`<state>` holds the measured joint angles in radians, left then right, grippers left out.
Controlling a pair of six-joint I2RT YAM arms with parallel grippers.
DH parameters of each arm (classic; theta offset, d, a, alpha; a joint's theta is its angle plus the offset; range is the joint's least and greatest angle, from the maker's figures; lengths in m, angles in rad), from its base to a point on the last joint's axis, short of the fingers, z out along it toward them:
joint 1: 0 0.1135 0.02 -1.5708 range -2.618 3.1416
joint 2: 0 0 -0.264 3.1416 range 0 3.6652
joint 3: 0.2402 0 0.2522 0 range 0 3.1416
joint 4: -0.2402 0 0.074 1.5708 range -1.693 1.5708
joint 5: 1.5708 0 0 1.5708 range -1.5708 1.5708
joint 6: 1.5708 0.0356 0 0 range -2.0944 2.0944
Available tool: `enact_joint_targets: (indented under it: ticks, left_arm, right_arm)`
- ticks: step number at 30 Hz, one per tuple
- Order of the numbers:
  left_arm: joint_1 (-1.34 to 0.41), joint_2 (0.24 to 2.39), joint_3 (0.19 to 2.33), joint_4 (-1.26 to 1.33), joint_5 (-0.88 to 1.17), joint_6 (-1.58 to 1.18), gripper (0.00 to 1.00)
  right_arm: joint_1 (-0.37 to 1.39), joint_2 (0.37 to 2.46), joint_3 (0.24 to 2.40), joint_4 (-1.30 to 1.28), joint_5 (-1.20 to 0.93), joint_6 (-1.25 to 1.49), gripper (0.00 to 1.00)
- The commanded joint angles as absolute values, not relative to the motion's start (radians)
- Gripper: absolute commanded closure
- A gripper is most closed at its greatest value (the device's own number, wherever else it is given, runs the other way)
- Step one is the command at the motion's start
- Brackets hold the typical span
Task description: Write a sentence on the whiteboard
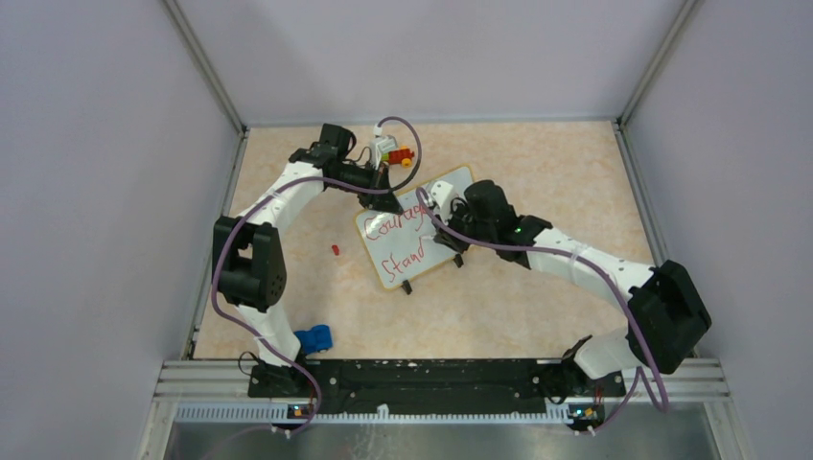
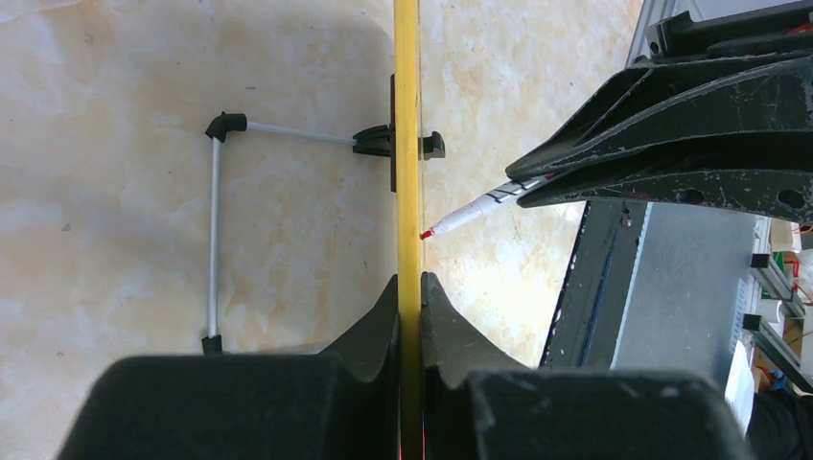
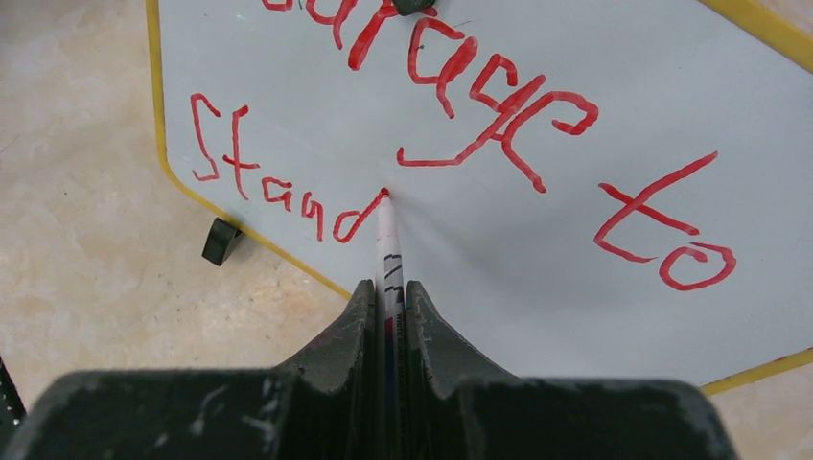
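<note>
The whiteboard (image 1: pixel 414 251), white with a yellow rim, stands tilted on black feet mid-table. My left gripper (image 1: pixel 379 197) is shut on its top left edge; in the left wrist view (image 2: pixel 409 287) the rim (image 2: pixel 407 96) runs edge-on between the jaws. My right gripper (image 1: pixel 443 207) is shut on a white marker (image 3: pixel 387 251). Its red tip touches the board (image 3: pixel 537 278) at the top of the "d" in "Stand". The sentence (image 3: pixel 460 125) in red reads "Courage to" above "Stand". The marker (image 2: pixel 475 211) also shows in the left wrist view, tip against the board.
A small red cap (image 1: pixel 335 249) lies left of the board. A blue object (image 1: pixel 314 337) sits by the left arm's base. A small coloured block toy (image 1: pixel 393 151) stands behind the board. A wire prop with black ends (image 2: pixel 213 220) braces the board's back. Walls enclose the table.
</note>
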<state>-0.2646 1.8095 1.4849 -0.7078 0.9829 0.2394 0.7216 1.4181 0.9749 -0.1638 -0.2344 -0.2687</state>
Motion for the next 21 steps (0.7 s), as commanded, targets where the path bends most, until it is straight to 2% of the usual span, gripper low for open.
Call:
enact_joint_targets:
  ticks: [1, 12, 21]
  left_arm:
    - [-0.288, 1.838, 1.471, -0.793, 0.957, 0.288, 1.0]
    - [-0.288, 1.83, 1.459, -0.789, 0.951, 0.293, 1.0]
    - [-0.288, 1.827, 1.458, -0.784, 0.944, 0.288, 1.0]
  right_arm:
    - [0.709, 1.389, 0.941, -0.139, -0.247, -0.282, 1.0]
    - [0.721, 1.391, 0.864, -0.145, -0.254, -0.294, 1.0]
    - [0.722, 1.351, 0.915, -0.181, -0.29, -0.293, 1.0]
